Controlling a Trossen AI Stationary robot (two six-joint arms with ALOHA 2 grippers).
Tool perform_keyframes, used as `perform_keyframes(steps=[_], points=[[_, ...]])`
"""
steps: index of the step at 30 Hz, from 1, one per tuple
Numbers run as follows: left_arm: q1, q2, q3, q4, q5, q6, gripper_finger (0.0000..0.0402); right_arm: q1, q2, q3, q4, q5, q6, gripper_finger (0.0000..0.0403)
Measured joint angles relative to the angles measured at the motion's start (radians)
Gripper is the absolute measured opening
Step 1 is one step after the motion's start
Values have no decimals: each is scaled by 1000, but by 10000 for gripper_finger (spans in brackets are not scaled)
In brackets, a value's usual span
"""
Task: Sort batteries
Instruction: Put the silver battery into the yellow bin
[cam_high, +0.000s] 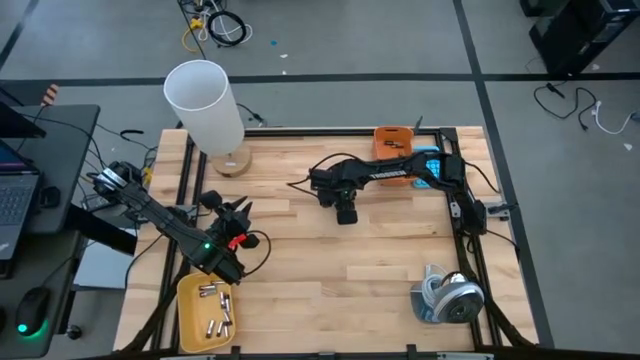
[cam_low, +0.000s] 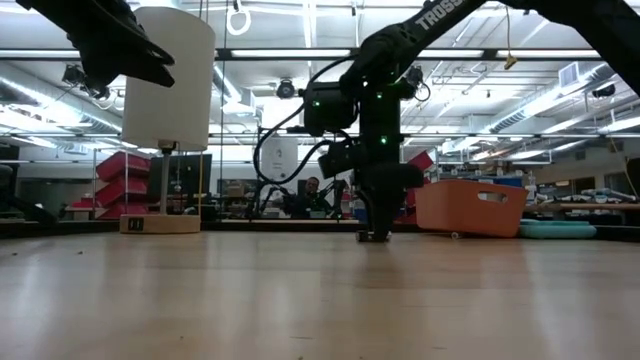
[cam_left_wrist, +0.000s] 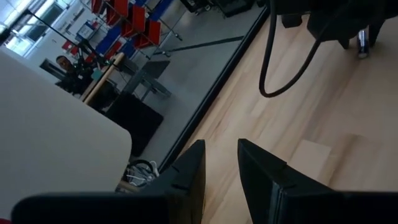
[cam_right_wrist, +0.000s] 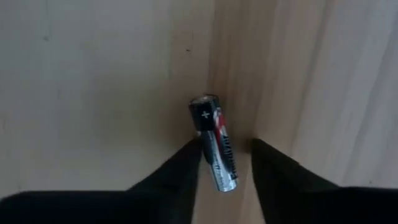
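Observation:
One battery (cam_right_wrist: 214, 149), dark and silvery with a red mark and a plus sign at its end, lies on the wooden table at mid-table. My right gripper (cam_high: 347, 214) (cam_right_wrist: 227, 158) points down over it with a finger on each side, open. Several light batteries (cam_high: 214, 305) lie in a yellow tray (cam_high: 186, 300) at the near left. An orange bin (cam_high: 393, 142) at the far right holds a few dark ones. My left gripper (cam_high: 236, 212) (cam_left_wrist: 221, 177) hovers open above the table's left part, with nothing between its fingers. My right gripper comes at the battery from above, its fingers across the battery's length near the end away from the plus. One finger (cam_right_wrist: 186, 165) lies right beside the battery's side (cam_right_wrist: 208, 146); whether it touches, I cannot tell. The other finger (cam_right_wrist: 273, 168) stands clear of it.
A tall white lamp (cam_high: 205, 100) stands at the far left. A teal flat thing (cam_high: 428, 160) lies beside the orange bin. A grey roll-like object (cam_high: 447, 297) sits at the near right. Bare wood lies between the two arms.

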Motion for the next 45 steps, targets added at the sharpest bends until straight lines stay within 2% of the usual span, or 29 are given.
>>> perform_keyframes(steps=[6,15,19,22,28,31,33,41,45], points=[[0,0,0,16,10,0,97,4,-1,-32,33,-16,-42,30],[0,0,0,27,10,0,97,8,-16,-58,59,-25,-55,26],[0,0,0,27,10,0,97,8,-78,-67,78,-41,-60,26],[0,0,1,29,-9,2,97,13,-159,-65,131,-113,-59,26],[-4,0,66,-25,-102,4,96,55,-260,-84,381,-286,-56,26],[-10,0,123,-104,-109,4,93,100,-277,-110,621,-339,-43,26],[-15,0,165,-123,-117,22,89,138,-256,-118,764,-343,-41,26],[-35,-17,387,-124,-165,308,72,237,-146,-118,1135,-333,-20,26],[-56,-19,507,-125,-140,423,63,269,-76,-121,1351,-313,-2,26]])
